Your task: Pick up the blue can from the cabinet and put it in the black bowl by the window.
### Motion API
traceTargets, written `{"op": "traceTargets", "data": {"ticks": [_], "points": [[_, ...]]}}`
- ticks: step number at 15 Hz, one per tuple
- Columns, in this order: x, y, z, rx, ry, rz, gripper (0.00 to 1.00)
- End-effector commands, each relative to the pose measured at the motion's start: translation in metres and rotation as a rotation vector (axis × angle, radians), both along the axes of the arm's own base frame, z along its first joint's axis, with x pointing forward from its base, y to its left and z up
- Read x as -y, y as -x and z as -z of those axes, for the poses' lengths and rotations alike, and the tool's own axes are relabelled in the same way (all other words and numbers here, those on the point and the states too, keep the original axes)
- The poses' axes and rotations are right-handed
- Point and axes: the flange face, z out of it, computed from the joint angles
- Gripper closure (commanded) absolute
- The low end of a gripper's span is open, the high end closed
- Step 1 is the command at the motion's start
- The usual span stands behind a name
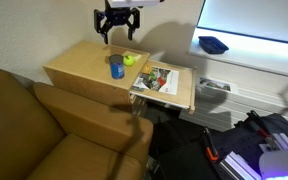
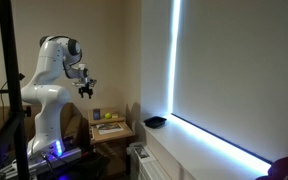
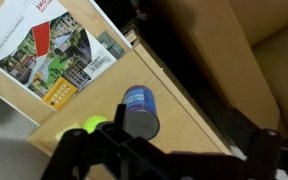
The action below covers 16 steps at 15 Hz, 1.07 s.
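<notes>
The blue can [image 1: 116,67] stands upright on the light-tan cabinet [image 1: 79,65], next to a yellow-green ball [image 1: 130,60]. My gripper [image 1: 117,30] hangs well above the cabinet's back part, open and empty. In the wrist view the can [image 3: 140,110] is below my gripper [image 3: 169,152], between its spread dark fingers, with the ball [image 3: 92,127] beside it. The black bowl [image 1: 213,44] sits on the pale sill under the bright window [image 1: 259,20]. In an exterior view the bowl [image 2: 155,122] is to the right of the cabinet [image 2: 109,130], and my gripper [image 2: 85,90] is above the cabinet.
A colourful magazine [image 1: 156,80] lies on the cabinet's side nearer the window and also shows in the wrist view [image 3: 54,55]. A brown sofa [image 1: 44,130] stands against the cabinet's front. A white radiator is under the sill.
</notes>
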Motion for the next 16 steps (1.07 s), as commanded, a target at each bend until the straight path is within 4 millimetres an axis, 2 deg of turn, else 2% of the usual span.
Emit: {"op": "traceTargets", "data": {"ticks": [1, 4, 6, 7, 8, 10, 12, 16], "points": [[0.010, -0.039, 0.050, 0.049, -0.057, 0.134, 0.00], [0.007, -0.058, 0.077, 0.049, -0.156, 0.227, 0.00], [0.004, -0.068, 0.094, 0.070, -0.151, 0.282, 0.00], [0.002, -0.070, 0.095, 0.082, -0.151, 0.296, 0.00], [0.011, -0.061, 0.092, 0.057, -0.141, 0.261, 0.00], [0.009, -0.062, 0.098, 0.057, -0.138, 0.264, 0.00], [0.008, -0.063, 0.095, 0.054, -0.120, 0.247, 0.00], [-0.007, -0.084, 0.071, 0.026, -0.121, 0.273, 0.00]]}}
